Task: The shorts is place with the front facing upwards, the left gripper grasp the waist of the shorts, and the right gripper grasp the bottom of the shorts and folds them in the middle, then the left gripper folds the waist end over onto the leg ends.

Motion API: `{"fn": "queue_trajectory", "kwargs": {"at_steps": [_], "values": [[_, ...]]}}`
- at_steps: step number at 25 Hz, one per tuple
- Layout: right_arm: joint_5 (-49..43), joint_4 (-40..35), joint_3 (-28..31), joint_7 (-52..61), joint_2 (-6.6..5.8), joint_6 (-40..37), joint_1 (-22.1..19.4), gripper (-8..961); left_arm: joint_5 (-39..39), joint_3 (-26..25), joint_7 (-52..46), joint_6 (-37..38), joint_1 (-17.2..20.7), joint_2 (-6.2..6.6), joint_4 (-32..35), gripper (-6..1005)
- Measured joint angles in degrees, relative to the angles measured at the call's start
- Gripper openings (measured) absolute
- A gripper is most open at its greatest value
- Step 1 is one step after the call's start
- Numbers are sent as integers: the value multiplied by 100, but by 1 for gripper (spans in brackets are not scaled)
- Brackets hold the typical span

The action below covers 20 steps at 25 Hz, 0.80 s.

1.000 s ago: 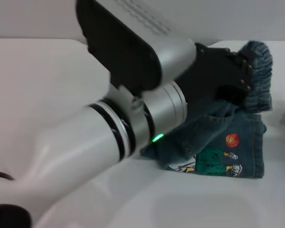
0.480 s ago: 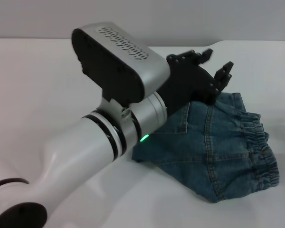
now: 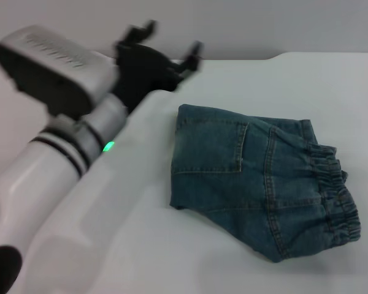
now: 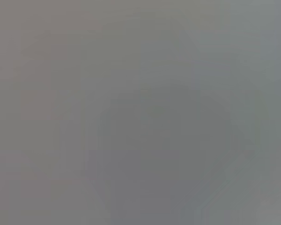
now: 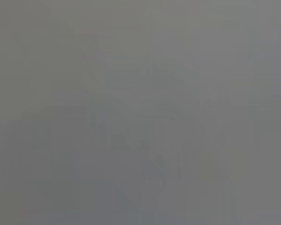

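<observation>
The blue denim shorts [image 3: 257,184] lie folded into a compact bundle on the white table at centre right in the head view. Their gathered waist [image 3: 334,196] sits at the bundle's right end, back pocket side up. The leg ends are hidden under the fold. My left gripper [image 3: 172,43], black and pronged on the arm with the green light, hangs open above the table at upper left, well clear of the shorts and holding nothing. The right gripper is out of view. Both wrist views show only flat grey.
The white table [image 3: 282,79] runs to a far edge near the top of the head view, with a grey wall behind. My left arm [image 3: 55,165] crosses the left side of the view.
My left gripper has let go of the waist, which now lies over the leg ends, and has drawn back to the left, away from the folded shorts.
</observation>
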Motion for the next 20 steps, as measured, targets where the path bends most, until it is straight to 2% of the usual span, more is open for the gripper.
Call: {"fn": "queue_trajectory", "kwargs": {"at_steps": [1,4,6,7,9,11,12,15,20], "values": [[8,-238,-47,-133,9,-490,24,69,-12,-37,-36,313,3,-3,231,671],[162,-899,-116,-226,10,-1650,153,74,-31,-72,-186,1864,-65,-19,1418,757],[481,-1292,-210,-235,15,-2037,255,76,-33,-31,-470,2945,-156,-39,2235,814],[681,-1509,-301,-248,16,-2128,322,78,-32,-25,-645,3217,-190,-40,2489,827],[1042,-1917,-450,-316,16,-2335,456,130,-32,-25,-953,3586,-251,-38,2866,852],[1200,-2305,-529,-553,28,-2576,573,183,-32,-25,-953,3586,-251,-38,2866,849],[1289,-2477,-570,-714,38,-2726,615,209,-31,-58,-1164,3707,-374,-36,3402,848],[1746,-2745,-833,-941,54,-3035,636,288,-29,-42,-1195,3820,-444,-46,3746,843],[2195,-3085,-1161,-976,54,-3590,620,518,-31,20,-1396,4348,-322,-68,4043,843]]}}
